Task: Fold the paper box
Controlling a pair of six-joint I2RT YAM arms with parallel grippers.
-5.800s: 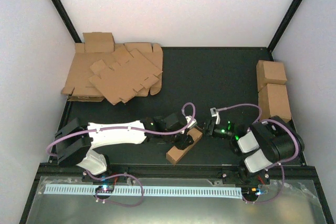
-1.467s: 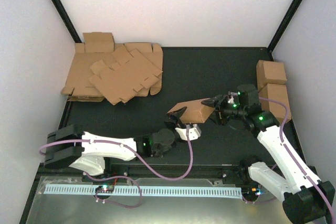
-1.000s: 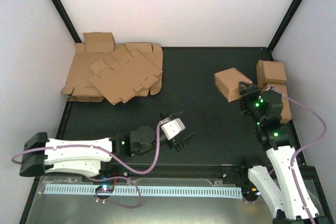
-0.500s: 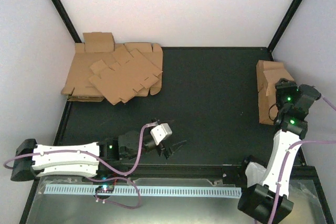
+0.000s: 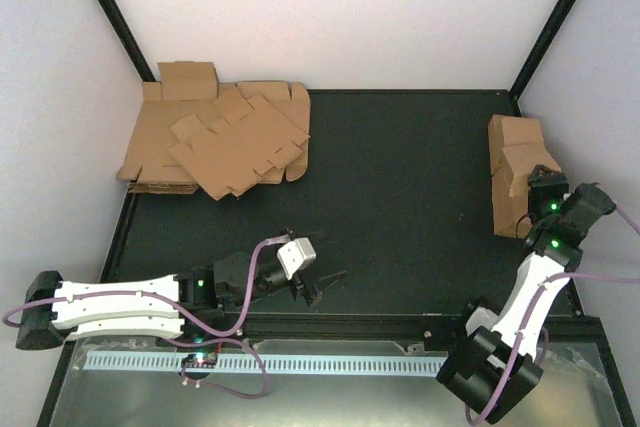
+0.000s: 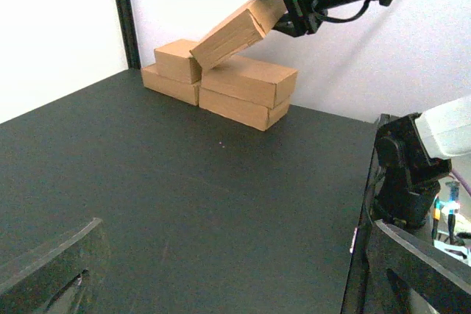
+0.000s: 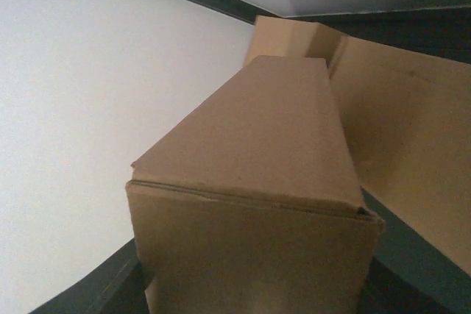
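Now that the right arm has swung out to the wall, the folded paper box (image 5: 522,159) hangs at the frame's right edge.
From above, the right gripper (image 5: 540,185) pinches it over the brown cuboids (image 5: 507,215), so folding looks done and only stowing remains. The left gripper (image 5: 322,287), spread wide, has drawn back to lower centre, freeing the table (image 5: 400,167). The left wrist view shows the box tilted with the wall close behind; the right wrist view is filled by it.
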